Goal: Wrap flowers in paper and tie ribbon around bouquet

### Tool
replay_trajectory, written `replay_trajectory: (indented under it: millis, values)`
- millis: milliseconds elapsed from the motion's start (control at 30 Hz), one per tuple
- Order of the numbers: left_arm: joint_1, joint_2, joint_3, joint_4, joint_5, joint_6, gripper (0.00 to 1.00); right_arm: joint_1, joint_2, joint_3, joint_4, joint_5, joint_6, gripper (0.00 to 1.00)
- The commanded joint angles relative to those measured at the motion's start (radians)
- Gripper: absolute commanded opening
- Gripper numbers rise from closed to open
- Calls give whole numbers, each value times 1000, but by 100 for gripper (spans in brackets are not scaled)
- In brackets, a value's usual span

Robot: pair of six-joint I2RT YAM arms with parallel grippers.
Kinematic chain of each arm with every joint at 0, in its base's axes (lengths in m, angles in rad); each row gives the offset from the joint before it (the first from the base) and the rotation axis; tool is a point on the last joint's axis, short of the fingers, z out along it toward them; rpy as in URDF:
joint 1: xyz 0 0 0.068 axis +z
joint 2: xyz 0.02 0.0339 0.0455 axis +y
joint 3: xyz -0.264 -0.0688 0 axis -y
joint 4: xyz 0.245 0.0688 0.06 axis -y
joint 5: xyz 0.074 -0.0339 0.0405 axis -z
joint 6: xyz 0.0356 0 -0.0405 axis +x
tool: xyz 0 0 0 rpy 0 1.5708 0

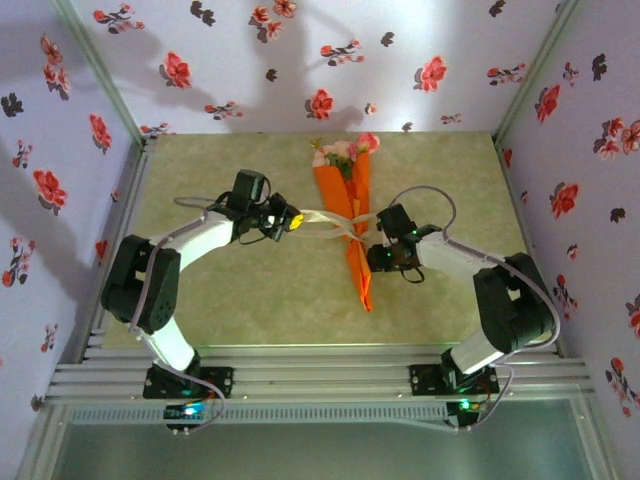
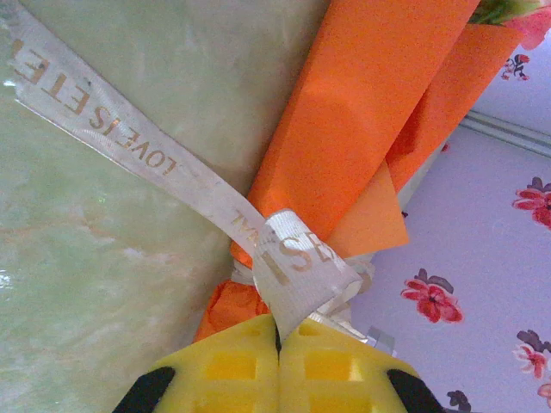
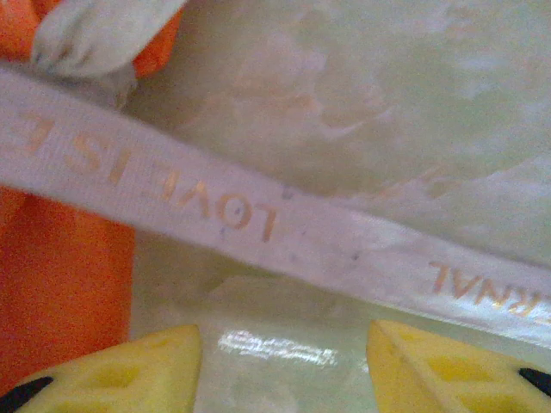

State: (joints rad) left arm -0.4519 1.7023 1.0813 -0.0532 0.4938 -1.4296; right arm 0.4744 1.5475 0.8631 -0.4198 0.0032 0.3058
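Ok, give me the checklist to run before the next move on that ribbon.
1. Left gripper shut on ribbon: ok.
2. Right gripper holding ribbon: not ok; jaws open, the ribbon lies just beyond its fingertips.
3. Ribbon crosses bouquet mid-length: ok.
4. Bouquet wrapped, flowers out at the wide end: ok.
5. Knot formed: cannot tell.

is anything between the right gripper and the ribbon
Nothing visible does. The right gripper is open, and the ribbon stretches straight across just ahead of its fingers, over the table.
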Motion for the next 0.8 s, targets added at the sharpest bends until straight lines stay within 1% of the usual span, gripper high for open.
replay_trajectory:
  millis: [0,67,200,267,333,433,500,533,667,767]
  values:
    - [-8,16,32,16,11,7,0,4,6,34,21,105,-26,53]
    - [-8,16,34,16,11,5,0,4,5,28,21,139,-39,53]
    - [-9,18,35,16,13,5,0,5,21,23,20,172,-69,59]
    - [-9,20,37,16,14,5,0,8,42,40,20,155,-83,59]
    - [-8,22,38,17,15,5,0,8,64,54,28,152,-77,57]
    - [-9,23,40,16,15,5,0,9,96,84,19,128,-67,42]
    - [-9,23,41,15,16,5,0,9,91,79,27,126,-59,26]
    - [-9,23,40,15,15,6,0,9,87,74,32,128,-55,21]
    - [-8,22,37,18,15,3,0,9,66,59,29,136,-50,4]
    - [-7,22,37,16,15,6,0,9,31,46,22,151,-37,0]
